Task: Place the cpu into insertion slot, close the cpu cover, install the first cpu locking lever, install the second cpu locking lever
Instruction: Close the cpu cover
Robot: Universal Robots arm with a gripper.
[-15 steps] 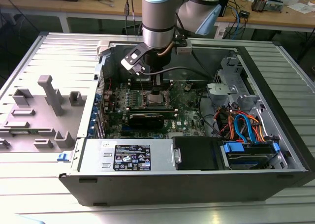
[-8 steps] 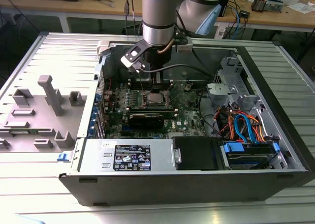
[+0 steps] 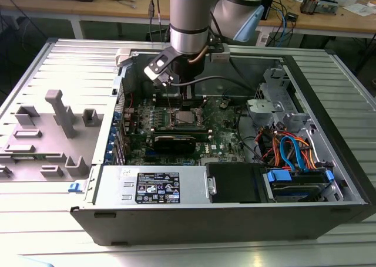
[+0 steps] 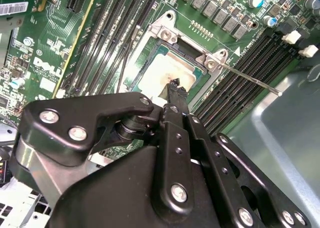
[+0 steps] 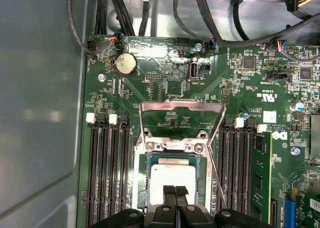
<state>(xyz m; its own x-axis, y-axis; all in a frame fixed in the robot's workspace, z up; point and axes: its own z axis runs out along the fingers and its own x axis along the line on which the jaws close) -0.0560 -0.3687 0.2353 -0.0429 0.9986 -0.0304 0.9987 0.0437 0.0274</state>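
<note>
Cpu [image 5: 172, 174] lies flat in the insertion slot [image 5: 148, 158] on the motherboard [image 5: 165, 82], so the placing step looks all but done. The gripper [image 5: 175, 190] is clenched on nothing, its tips over the cpu's edge. The cpu cover [image 5: 181, 105] stands swung open and a locking lever [image 4: 250, 80] juts free, neither yet closed. Board print and the power supply's label [image 3: 157, 188] go unread.

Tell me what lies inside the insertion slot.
The cpu lies in the insertion slot, silver top up. The hand covers part of one edge; the contacts beneath cannot be seen.
</note>
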